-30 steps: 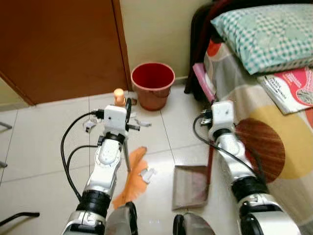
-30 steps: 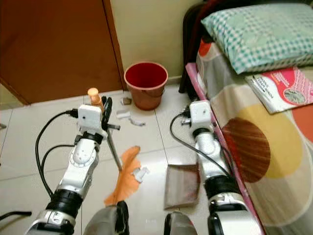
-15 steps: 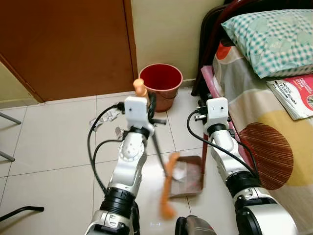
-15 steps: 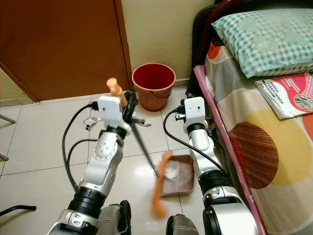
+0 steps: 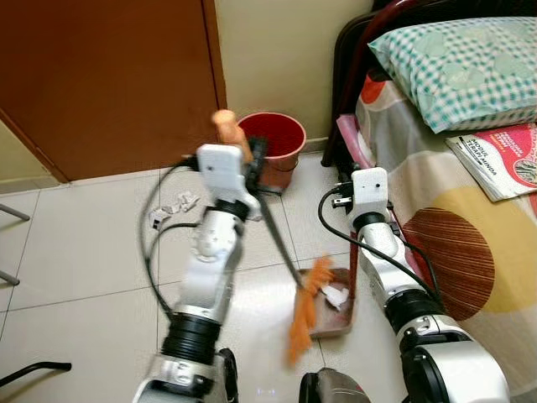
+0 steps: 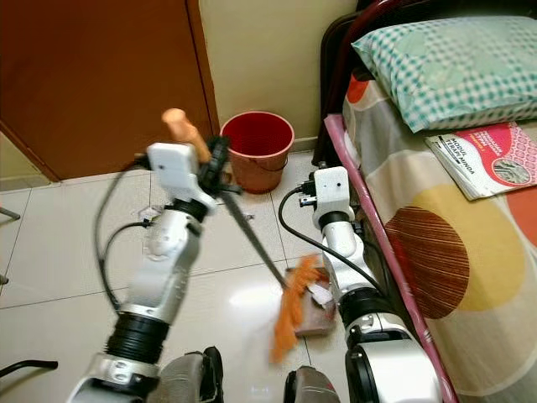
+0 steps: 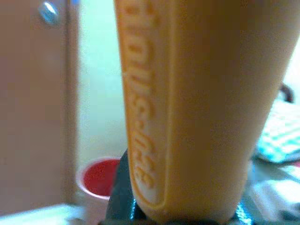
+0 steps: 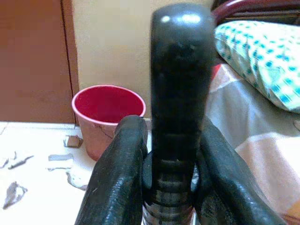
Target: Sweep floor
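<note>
Left gripper [image 5: 250, 155] fingers pinching broom handle [image 6: 252, 241], angling orange bristles [image 5: 304, 306] against dustpan [image 5: 336, 304] lip for pushing paper scrap [image 5: 335, 295] in. Right gripper [image 8: 165, 140] fingers clamping dustpan handle [image 8: 180, 93], bracing pan on floor [image 5: 92, 252] beside bed [image 5: 470, 210]. More scraps [image 5: 172, 206] lying near red bucket [image 5: 273, 143].

Broom [image 5: 281, 243]: orange handle top, dark slanted shaft, orange bristles blurred at the near end, lying against the dustpan's left edge. Dustpan [image 5: 340, 302]: brown, flat on the pale tiled floor [image 5: 84, 252] beside the bed, with white paper scrap [image 5: 336, 295] on it. Further paper scraps [image 5: 172, 208] lie on the floor, far left of the dustpan, near the red bucket.
</note>
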Controlling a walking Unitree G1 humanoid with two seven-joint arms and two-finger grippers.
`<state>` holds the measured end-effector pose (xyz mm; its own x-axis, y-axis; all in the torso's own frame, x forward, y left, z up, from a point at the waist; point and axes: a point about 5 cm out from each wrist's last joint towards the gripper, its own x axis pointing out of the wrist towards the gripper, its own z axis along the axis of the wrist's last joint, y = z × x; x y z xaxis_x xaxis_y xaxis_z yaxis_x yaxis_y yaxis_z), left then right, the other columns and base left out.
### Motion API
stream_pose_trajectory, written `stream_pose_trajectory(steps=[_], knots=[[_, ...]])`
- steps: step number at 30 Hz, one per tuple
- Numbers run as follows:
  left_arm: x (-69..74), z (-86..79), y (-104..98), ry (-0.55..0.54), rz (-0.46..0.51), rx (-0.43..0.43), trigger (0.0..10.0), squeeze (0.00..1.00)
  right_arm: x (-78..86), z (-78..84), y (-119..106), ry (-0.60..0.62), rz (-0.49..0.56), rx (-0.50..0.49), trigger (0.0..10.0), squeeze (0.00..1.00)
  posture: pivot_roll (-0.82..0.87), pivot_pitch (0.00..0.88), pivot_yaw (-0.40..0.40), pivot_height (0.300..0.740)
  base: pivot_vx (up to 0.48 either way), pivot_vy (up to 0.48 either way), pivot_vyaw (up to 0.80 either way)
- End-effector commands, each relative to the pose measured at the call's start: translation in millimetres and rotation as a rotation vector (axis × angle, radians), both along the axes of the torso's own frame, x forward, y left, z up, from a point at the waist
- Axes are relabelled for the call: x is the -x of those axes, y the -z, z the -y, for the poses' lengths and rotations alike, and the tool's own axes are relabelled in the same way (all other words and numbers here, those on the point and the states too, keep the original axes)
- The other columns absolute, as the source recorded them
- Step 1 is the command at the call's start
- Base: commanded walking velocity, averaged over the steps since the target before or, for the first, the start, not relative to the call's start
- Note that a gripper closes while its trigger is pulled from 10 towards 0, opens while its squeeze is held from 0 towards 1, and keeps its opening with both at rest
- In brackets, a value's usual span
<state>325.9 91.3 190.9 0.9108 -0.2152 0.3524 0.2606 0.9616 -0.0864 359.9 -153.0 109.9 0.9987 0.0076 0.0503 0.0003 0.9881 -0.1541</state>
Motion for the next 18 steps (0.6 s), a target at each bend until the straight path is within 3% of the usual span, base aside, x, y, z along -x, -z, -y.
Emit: stream_pose_trajectory(steps=[1,6,12,15,18], knots=[[4.0,-18.9,-22.6,-0.071,0.109,-0.020,10.0,0.00,-2.3,2.0,-6.9,0.006,0.032,-0.029,10.0,0.00,0.07,0.046,0.015,0.740,0.000,0.000,0.00],[7.8,-60.0,-32.8,-0.186,0.129,-0.003,10.0,0.00,6.5,19.6,-0.3,0.048,0.038,-0.068,10.0,0.00,0.07,0.019,0.008,0.740,0.000,0.000,0.00],[10.1,-72.7,-38.0,-0.239,0.127,0.025,10.0,0.00,16.1,28.6,7.2,0.068,0.035,-0.084,10.0,0.00,0.06,0.008,0.006,0.740,0.000,0.000,0.00],[22.0,-86.1,-5.5,-0.289,0.046,-0.047,10.0,0.00,28.1,39.6,15.5,0.106,0.017,-0.137,10.0,0.00,0.05,0.000,0.006,0.740,0.000,0.000,0.00],[30.1,-84.9,25.9,-0.298,-0.043,-0.063,10.0,0.00,36.7,45.3,16.4,0.113,0.016,-0.179,10.0,0.00,0.06,0.000,-0.001,0.740,0.000,0.000,0.00]])
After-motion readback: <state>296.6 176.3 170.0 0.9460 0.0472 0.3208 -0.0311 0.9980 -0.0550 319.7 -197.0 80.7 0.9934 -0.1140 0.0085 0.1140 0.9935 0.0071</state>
